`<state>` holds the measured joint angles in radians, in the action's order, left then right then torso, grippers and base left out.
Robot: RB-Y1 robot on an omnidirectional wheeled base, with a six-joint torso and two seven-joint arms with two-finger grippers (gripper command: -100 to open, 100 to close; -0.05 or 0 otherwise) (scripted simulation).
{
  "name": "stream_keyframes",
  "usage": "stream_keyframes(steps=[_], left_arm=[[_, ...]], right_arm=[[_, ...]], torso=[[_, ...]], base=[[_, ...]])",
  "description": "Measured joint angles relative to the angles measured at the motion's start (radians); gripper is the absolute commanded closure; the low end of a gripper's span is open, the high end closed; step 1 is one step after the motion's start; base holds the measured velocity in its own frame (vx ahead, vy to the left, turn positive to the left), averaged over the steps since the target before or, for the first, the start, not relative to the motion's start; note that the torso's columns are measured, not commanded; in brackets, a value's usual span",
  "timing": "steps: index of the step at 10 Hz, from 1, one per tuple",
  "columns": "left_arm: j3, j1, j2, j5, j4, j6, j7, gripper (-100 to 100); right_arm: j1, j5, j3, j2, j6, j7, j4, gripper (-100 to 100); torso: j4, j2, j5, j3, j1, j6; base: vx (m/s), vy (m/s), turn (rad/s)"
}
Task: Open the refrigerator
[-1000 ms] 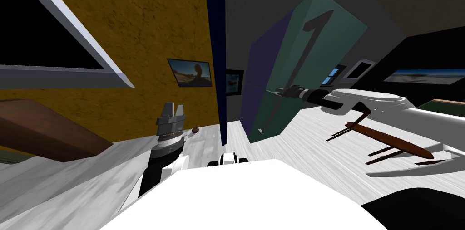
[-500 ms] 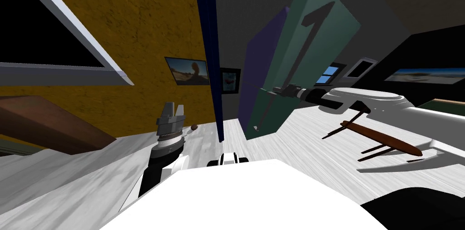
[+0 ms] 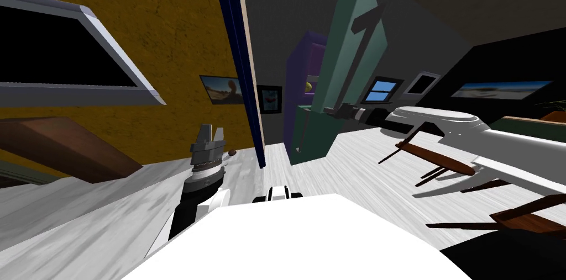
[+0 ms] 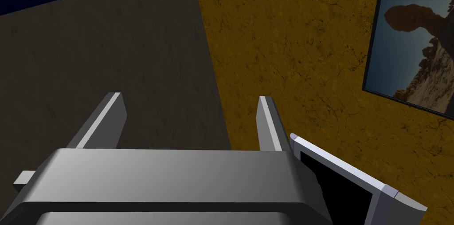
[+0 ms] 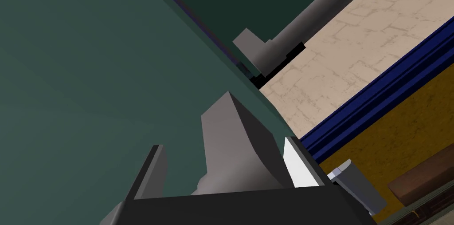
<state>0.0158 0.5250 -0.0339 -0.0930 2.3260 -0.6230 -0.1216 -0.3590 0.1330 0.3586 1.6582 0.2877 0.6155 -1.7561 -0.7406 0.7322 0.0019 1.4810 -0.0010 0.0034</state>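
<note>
The refrigerator (image 3: 295,89) has a purple body and stands across the pale floor, ahead and to the right. Its teal upper door (image 3: 345,56) is swung out, baring a lit shelf inside. A dark bar handle (image 3: 356,53) runs down the door. My right gripper (image 3: 333,111) is at the handle's lower end, arm stretched forward. In the right wrist view the gripper's fingers are open on either side of the grey handle (image 5: 230,138), in front of the teal door (image 5: 88,80). My left gripper (image 3: 209,136) is raised near my chest, its fingers (image 4: 108,116) open and holding nothing.
A dark blue door post (image 3: 237,61) stands left of the refrigerator, at the end of a yellow wall (image 3: 166,17). Brown wooden chairs (image 3: 436,158) lie under my right arm. A grey window frame (image 3: 110,61) and a brown slab (image 3: 61,149) are on the left.
The teal door has swung out from the purple body and the shelf inside has come into sight. My right gripper came back with the handle, and my view has turned.
</note>
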Motion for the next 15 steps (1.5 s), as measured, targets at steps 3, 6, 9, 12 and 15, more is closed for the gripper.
stream_keyframes(steps=[3,6,9,12,15], left_arm=[[0.0,0.0,0.0,0.0,0.0,0.0,0.0,0],[0.0,0.0,0.0,0.0,0.0,0.0,0.0,0],[0.0,0.0,0.0,0.0,0.0,0.0,0.0,0],[0.0,0.0,0.0,0.0,0.0,0.0,0.0,0],[0.0,0.0,0.0,0.0,0.0,0.0,0.0,0]], right_arm=[[0.034,-0.013,-0.02,-0.003,0.021,0.017,-0.03,100],[-0.008,-0.007,0.02,-0.005,0.025,0.008,-0.053,100],[-0.015,-0.019,0.03,-0.004,0.062,0.014,-0.101,100],[-0.017,-0.029,0.035,-0.01,0.107,0.029,-0.143,100],[-0.018,-0.041,0.042,-0.015,0.144,0.042,-0.185,100]], torso=[[-0.001,0.007,0.0,-0.005,-0.001,-0.003],[0.002,0.003,0.001,-0.003,0.007,-0.003],[-0.001,0.01,-0.004,-0.008,-0.009,0.001],[0.0,0.004,-0.002,-0.003,-0.003,0.0],[0.001,0.002,-0.001,-0.001,0.0,-0.002]], base=[[-0.131,-0.176,0.003],[-0.018,-0.065,-0.008],[-0.084,-0.265,0.037],[-0.118,-0.256,0.007],[-0.071,-0.268,0.015]])
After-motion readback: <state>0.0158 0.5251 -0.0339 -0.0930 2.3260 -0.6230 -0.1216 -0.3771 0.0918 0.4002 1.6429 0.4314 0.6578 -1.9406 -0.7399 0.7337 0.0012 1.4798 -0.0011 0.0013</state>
